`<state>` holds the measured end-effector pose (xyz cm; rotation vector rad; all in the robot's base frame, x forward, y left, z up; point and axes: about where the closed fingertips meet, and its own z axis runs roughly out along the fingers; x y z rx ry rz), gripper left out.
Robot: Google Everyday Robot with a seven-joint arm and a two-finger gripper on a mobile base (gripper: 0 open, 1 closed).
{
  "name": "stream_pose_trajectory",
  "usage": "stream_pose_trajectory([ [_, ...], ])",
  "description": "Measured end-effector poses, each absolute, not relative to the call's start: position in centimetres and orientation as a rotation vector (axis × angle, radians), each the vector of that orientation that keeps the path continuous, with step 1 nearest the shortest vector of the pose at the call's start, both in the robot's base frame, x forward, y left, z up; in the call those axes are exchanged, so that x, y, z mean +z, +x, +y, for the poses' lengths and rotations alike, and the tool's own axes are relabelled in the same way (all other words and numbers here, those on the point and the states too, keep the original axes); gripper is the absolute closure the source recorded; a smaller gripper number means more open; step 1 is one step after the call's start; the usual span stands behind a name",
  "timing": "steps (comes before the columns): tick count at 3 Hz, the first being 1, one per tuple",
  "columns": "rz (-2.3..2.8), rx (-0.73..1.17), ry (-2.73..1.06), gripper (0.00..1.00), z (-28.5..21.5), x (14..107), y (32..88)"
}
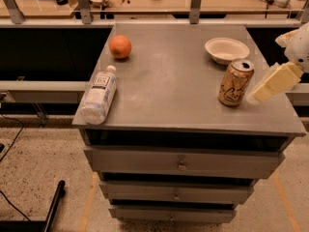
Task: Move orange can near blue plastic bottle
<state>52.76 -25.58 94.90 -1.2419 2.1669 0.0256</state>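
The orange can (235, 82) stands upright at the right of the grey cabinet top (178, 81), its silver top showing. The blue plastic bottle (99, 94), clear with a white cap and white label, lies on its side along the left edge. My gripper (270, 85) comes in from the right edge of the view, its cream-coloured finger pointing down-left just right of the can, a small gap away from it. Only one finger shows plainly.
A round orange fruit (120, 46) sits at the back left of the top. A white bowl (226, 49) sits at the back right, behind the can. Drawers (181, 163) are below. A railing and a cluttered bench run behind.
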Motion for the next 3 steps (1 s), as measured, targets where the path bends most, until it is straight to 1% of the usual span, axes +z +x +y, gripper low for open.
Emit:
stream_pose_trajectory([
  [2, 2.121, 0.181, -1.012, 0.0, -24.3, 92.1, 59.3],
  [3, 2.192, 0.2, -0.929, 0.18, -24.3, 90.0, 60.6],
])
